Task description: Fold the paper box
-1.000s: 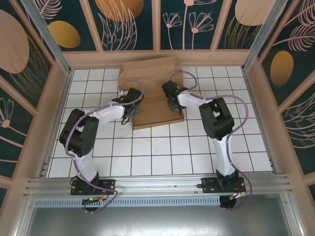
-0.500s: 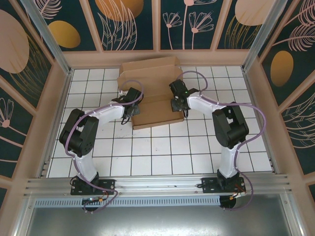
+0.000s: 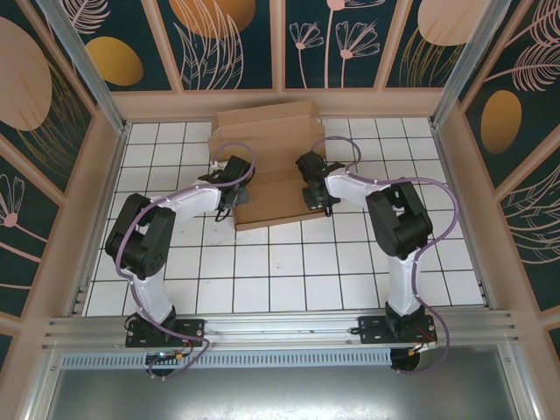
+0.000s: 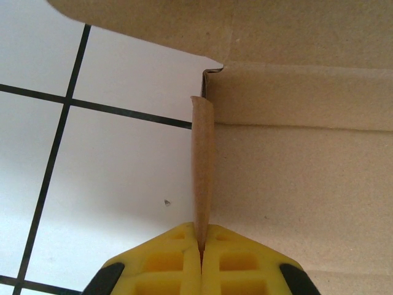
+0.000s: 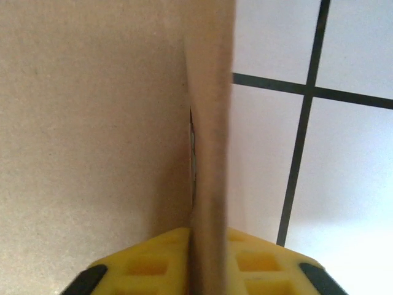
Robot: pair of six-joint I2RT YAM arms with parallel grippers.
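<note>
Swinging the right gripper (image 5: 207,249) back inward and pinching it onto the upright right flap (image 5: 212,92) of the paper box (image 3: 267,144), lying far-centre on the tiled table (image 3: 262,271); clamping the left flap (image 4: 202,160) tight in the left gripper (image 4: 201,249). Probably readying both side walls for folding.

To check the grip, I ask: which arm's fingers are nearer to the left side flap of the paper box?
Left. The left fingers clamp that upright flap; the right fingers pinch the opposite flap, across the paper box.
</note>
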